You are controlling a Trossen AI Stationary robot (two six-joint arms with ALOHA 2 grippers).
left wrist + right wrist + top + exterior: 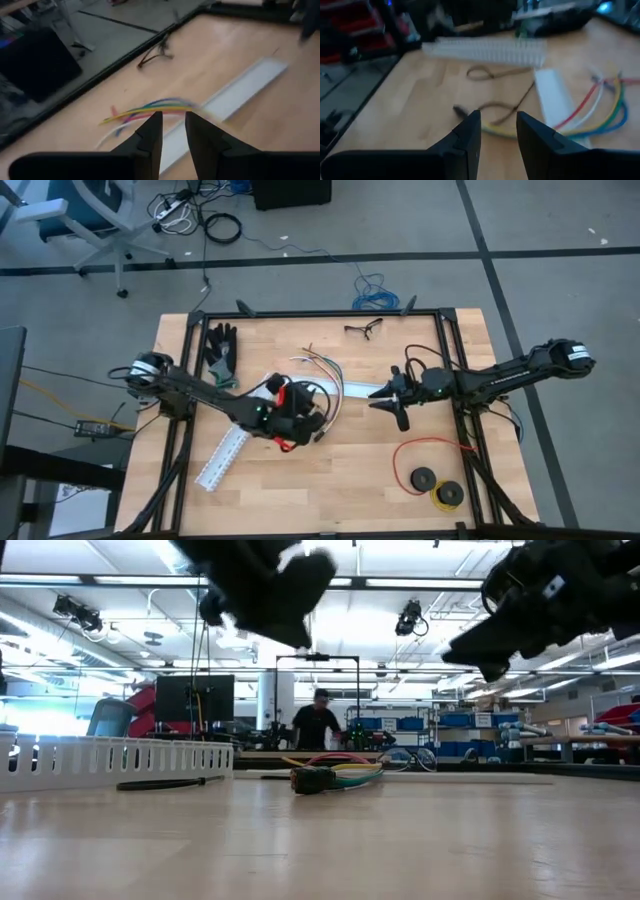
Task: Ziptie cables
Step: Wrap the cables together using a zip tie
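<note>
Cables (322, 392) are seen lying loose on the wooden worktop (330, 480) near its middle, fanned out in white, yellow, green, blue and red. In the low view the cables (345, 770) are seen flat on the worktop surface, ending in a small dark plug (310, 779).

The left claw (300, 420) is held above the worktop just beside the bundle; in the left wrist view its two dark fingers (152, 131) are parted by a narrow gap with nothing between them, and the coloured cables (150, 109) are seen beyond the fingertips, not touched. A white slotted channel (222, 456) is laid diagonally close to the left arm; a second flat white strip (362, 391) is laid between the two claws.

The right claw (401, 415) is held over the worktop to the right of the cables, apart from them. In the right wrist view its fingers (470, 131) stand slightly apart and nothing is gripped; the cables (600, 110) and a thin dark looped strap (495, 107) are seen on the wood ahead of it.

A pair of dark gloves (222, 352) is noted at the far left of the worktop, and a red wire loop with black spools (432, 470) at the near right corner. A person (318, 722) is seen in the room behind.
</note>
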